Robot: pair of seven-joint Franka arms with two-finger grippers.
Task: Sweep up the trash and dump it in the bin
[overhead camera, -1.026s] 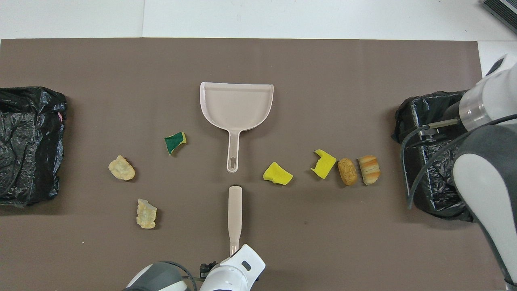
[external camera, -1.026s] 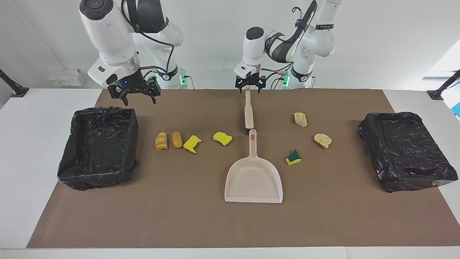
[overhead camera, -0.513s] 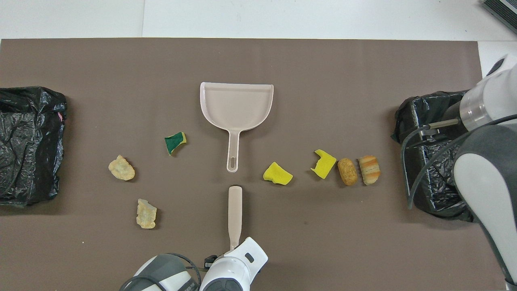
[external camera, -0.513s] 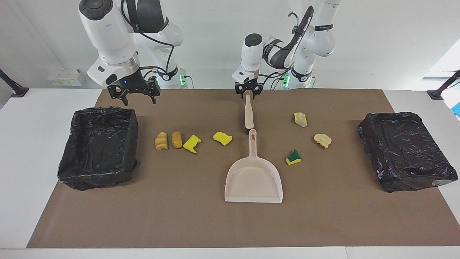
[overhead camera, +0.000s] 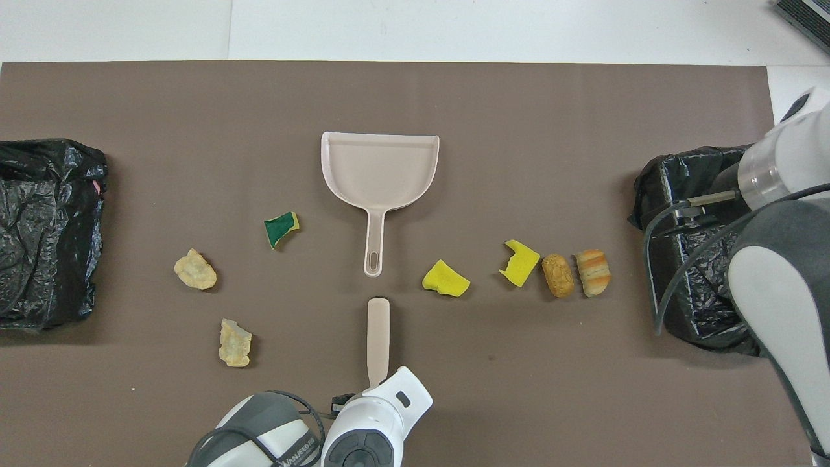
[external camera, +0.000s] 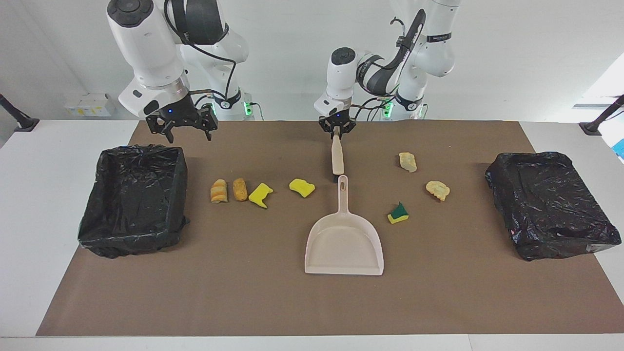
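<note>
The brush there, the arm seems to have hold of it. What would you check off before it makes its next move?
1. Left gripper shut on the brush handle end: ok.
2. Brush lifted off the mat: cannot tell.
3. Dustpan lies flat, handle toward the brush: ok.
4. Trash all on the mat, seven scraps, none in the dustpan: ok.
5. Right gripper open, waiting over the mat's edge by the bin: ok.
6. Both bins lined with black bags: ok.

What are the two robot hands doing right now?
Left tool: closed on the end of the brush handle.
Right tool: open, holding nothing, up over the mat beside a black bin.
</note>
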